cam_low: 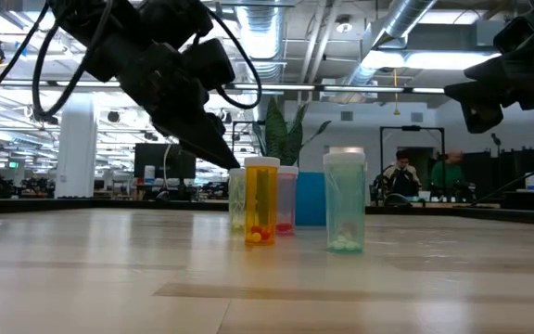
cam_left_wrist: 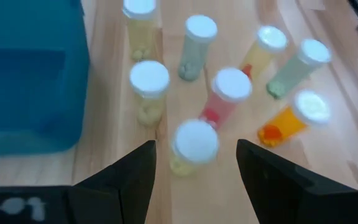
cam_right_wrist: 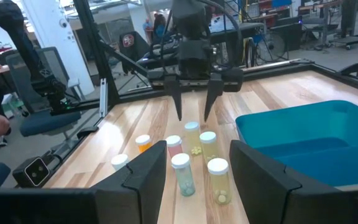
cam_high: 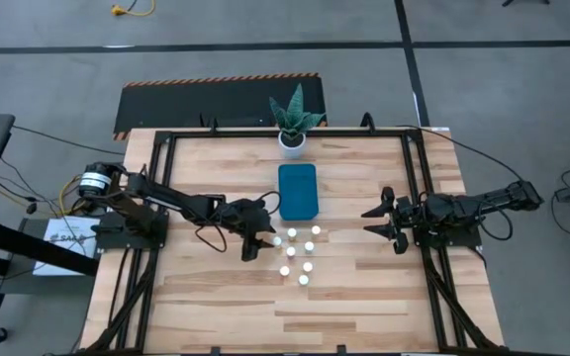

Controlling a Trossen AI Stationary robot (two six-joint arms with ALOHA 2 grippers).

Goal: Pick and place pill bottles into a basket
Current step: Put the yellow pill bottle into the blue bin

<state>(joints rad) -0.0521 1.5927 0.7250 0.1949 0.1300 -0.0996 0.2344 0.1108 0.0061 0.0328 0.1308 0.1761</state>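
Observation:
Several small pill bottles (cam_high: 297,255) with white caps and clear tinted bodies stand upright in a cluster on the wooden table, just near of the teal basket (cam_high: 297,191). My left gripper (cam_high: 262,239) is open at the cluster's left side. In the left wrist view its fingers (cam_left_wrist: 196,155) stand either side of the nearest yellowish bottle (cam_left_wrist: 194,142) without touching it. In the right wrist view its tips (cam_right_wrist: 194,115) hang just above the bottles (cam_right_wrist: 194,152). My right gripper (cam_high: 382,220) is open and empty, to the right of the cluster and the basket (cam_right_wrist: 309,140).
A white pot with a green plant (cam_high: 292,124) stands at the table's far edge behind the basket. Black frame rails (cam_high: 419,188) run along the table's left and right sides. In the low view people (cam_low: 401,174) sit in the room beyond the table.

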